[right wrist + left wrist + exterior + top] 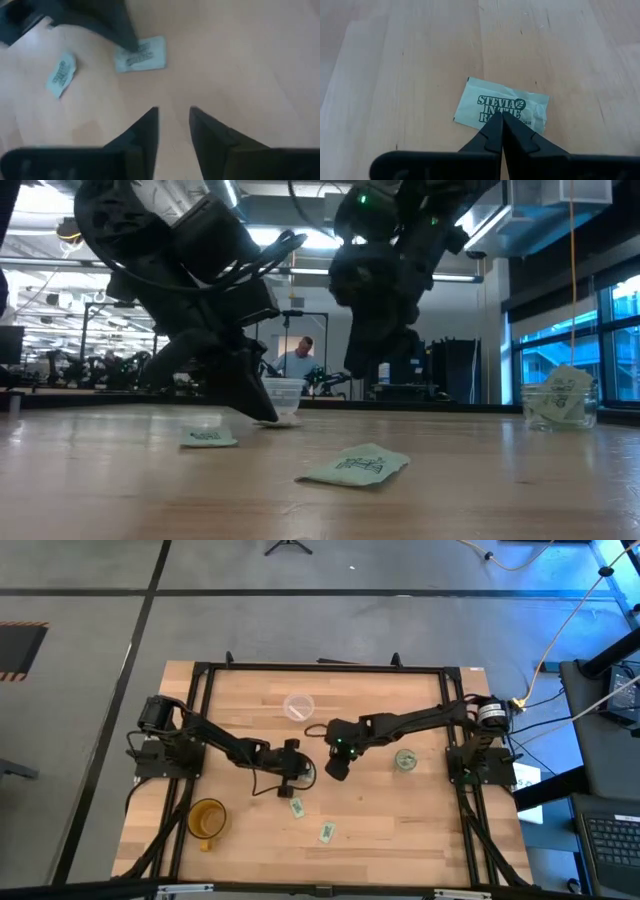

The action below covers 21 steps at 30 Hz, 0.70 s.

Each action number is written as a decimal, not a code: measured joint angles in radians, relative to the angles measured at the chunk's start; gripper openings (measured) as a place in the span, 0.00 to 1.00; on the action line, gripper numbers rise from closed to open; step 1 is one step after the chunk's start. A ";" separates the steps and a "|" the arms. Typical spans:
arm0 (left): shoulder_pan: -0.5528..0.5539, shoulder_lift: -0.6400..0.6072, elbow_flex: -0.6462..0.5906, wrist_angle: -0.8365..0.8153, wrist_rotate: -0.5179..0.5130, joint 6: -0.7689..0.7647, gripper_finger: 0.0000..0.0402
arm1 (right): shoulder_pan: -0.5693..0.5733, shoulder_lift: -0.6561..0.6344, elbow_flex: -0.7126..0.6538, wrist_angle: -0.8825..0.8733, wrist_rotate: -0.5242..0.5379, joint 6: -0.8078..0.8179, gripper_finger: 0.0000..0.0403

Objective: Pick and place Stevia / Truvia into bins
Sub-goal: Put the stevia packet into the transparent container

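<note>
One Stevia sachet [506, 101], pale green with dark print, lies flat on the wood under my left gripper [501, 116], which is shut with its tips on it. The high view hides this sachet beneath the left gripper [297, 778]. Two more sachets [297, 807] [326, 832] lie flat nearer the table's near edge. My right gripper [174, 117] is open and hangs over bare wood just right of the left one, holding nothing. The wide whitish cup [299, 706] stands toward the far edge. The small glassy cup [405, 760] stands at the right with sachets inside. My left gripper has its shut fingertips [495, 122] set on the printed face of the sachet, near its middle [492, 106]. They come slanting down from the table's left. The sachet lies flat on the table, and I cannot tell whether any paper is pinched between the tips.
An amber mug [207, 818] with a handle stands near the table's near left corner. A black frame [320, 667] runs around the tabletop. Bare wood lies between the two cups and along the near right side. In the low view a person [298, 358] shows far behind the table.
</note>
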 joint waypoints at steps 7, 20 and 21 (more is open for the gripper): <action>0.003 0.002 0.000 0.020 -0.004 0.000 0.01 | -0.039 0.041 0.000 0.002 -0.054 0.164 0.50; 0.003 0.018 0.000 0.070 -0.026 0.019 0.00 | -0.033 0.045 0.000 0.014 -0.033 0.298 0.60; 0.003 0.018 0.000 0.071 -0.027 0.019 0.00 | -0.035 0.045 0.000 0.024 -0.040 0.311 0.59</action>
